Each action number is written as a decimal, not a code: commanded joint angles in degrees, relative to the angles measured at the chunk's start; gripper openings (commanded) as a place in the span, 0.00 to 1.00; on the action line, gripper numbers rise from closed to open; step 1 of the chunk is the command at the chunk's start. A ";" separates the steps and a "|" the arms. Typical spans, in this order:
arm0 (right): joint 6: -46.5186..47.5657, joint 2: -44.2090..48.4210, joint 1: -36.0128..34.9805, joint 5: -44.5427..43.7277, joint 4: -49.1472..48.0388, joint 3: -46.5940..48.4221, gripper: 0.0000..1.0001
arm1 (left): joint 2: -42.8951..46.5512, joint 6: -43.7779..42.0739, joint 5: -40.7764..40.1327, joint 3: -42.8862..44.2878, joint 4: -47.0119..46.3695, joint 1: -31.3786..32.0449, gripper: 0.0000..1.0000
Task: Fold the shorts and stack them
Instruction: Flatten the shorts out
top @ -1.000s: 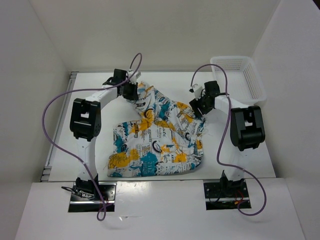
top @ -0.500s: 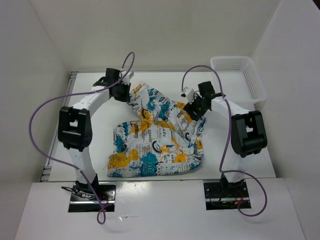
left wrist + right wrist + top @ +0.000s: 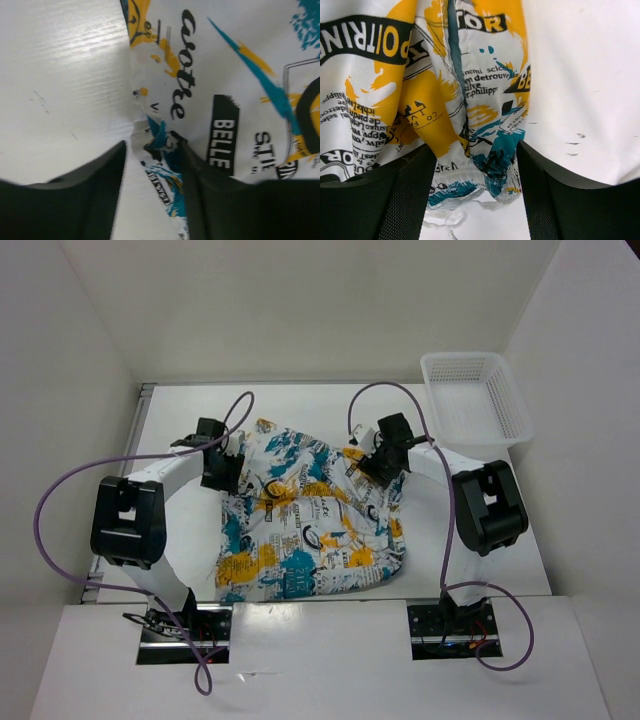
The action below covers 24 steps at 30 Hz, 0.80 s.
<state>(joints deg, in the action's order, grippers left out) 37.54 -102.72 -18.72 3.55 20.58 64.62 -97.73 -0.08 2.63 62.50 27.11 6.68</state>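
Note:
The shorts (image 3: 310, 530), white with teal, orange-yellow and black print, lie spread on the white table (image 3: 170, 420), folded roughly in half with some wrinkles. My left gripper (image 3: 222, 475) sits low at their left edge, in front of the back left corner. In the left wrist view (image 3: 150, 146) its jaws stand apart, and the edge of the shorts (image 3: 225, 75) lies between them, against the right finger (image 3: 200, 185). My right gripper (image 3: 376, 468) is at the back right corner. In the right wrist view (image 3: 475, 150) it is partly open, with the hem of the shorts (image 3: 420, 75) between its jaws.
A white plastic mesh basket (image 3: 475, 390) stands at the back right corner of the table. White walls close in the back and both sides. Purple cables loop above both arms.
My left gripper moved toward me, carrying the back edge of the shorts forward. The fabric that was lifted and bunched now lies flatter, and the jaws stand open.

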 commanded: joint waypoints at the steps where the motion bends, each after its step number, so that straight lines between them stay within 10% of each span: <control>1: -0.27 1.99 -0.18 0.75 -1.51 4.28 0.69 | 2.64 0.08 -2.81 1.83 -1.19 -0.35 0.61; 5: -3.08 5.24 -0.18 1.37 -0.45 7.71 0.69 | 3.16 0.08 -1.94 10.49 -1.88 -0.96 0.77; 24: -3.27 -3.72 9.58 15.25 9.64 16.33 0.73 | -36.64 0.08 8.09 55.43 -7.07 -0.35 0.84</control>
<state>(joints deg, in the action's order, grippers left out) 31.00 -105.56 -8.05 12.99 24.64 78.63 -133.29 0.21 8.97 112.25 21.58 6.20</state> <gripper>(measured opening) 0.724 0.842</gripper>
